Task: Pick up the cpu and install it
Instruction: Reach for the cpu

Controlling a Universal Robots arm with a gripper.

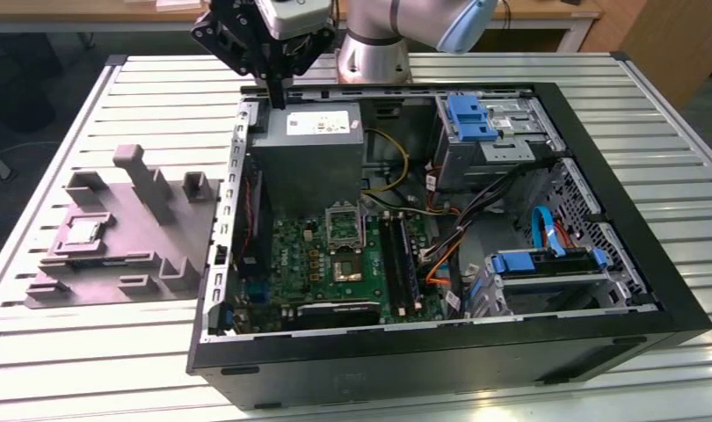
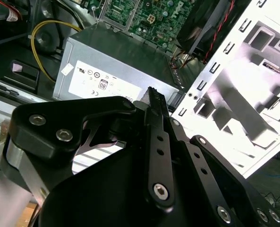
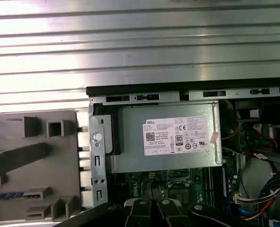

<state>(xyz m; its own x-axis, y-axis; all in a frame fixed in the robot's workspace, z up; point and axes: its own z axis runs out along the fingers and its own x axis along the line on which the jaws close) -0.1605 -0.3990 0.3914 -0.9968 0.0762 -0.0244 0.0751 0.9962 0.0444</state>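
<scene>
ROBOT AT THE BENCH: The arm's gripper hangs over the rear edge of an open PC case. Its fingers are pressed together w/ nothing between them, tips just above the grey PSU box. The cpu, a small pale square, lies flat in a recess of the grey moulded tray on the slatted table. That puts it outside the case, toward the exterior view's left, well apart from the fingers. Inside the case, the shiny socket frame sits on the green motherboard, just beside the PSU box. In the first wrist view, the tray lies just clear of the case's side wall.
</scene>
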